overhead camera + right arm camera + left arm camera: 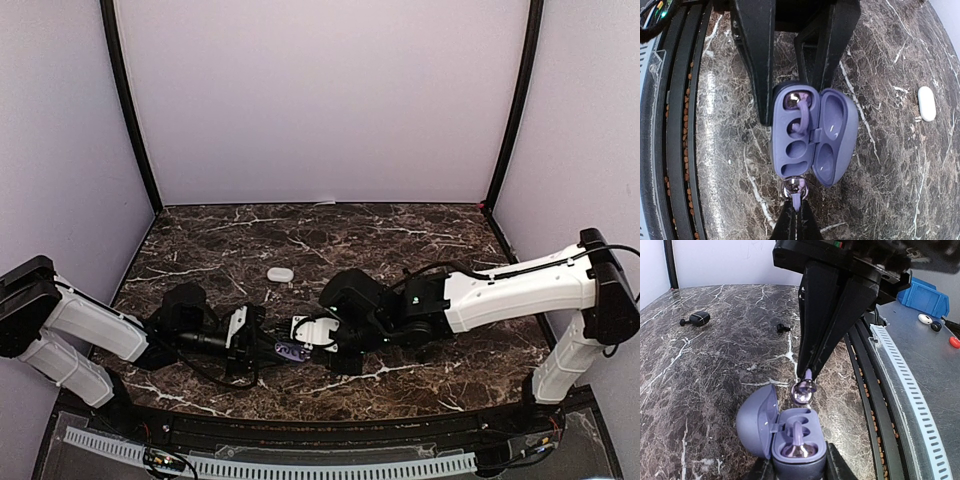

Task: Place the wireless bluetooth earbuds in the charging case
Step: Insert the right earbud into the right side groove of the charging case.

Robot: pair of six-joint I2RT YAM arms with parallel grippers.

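The left gripper (pixel 258 345) is narrowed on the base of the purple charging case (pixel 812 135), which is held above the marble table (pixel 715 390) with its lid swung open. One purple earbud (pixel 797 449) sits in the case's pocket nearest that gripper. The right gripper (pixel 795 212), tips pinched together, holds a second purple earbud (pixel 795 190) at the case's opposite end, just beside the empty pocket; it may be touching the rim, but the views don't settle that. A white case (pixel 926 103) lies well apart on the lid side of the purple case, and a small dark earbud (pixel 783 328) lies well beyond it.
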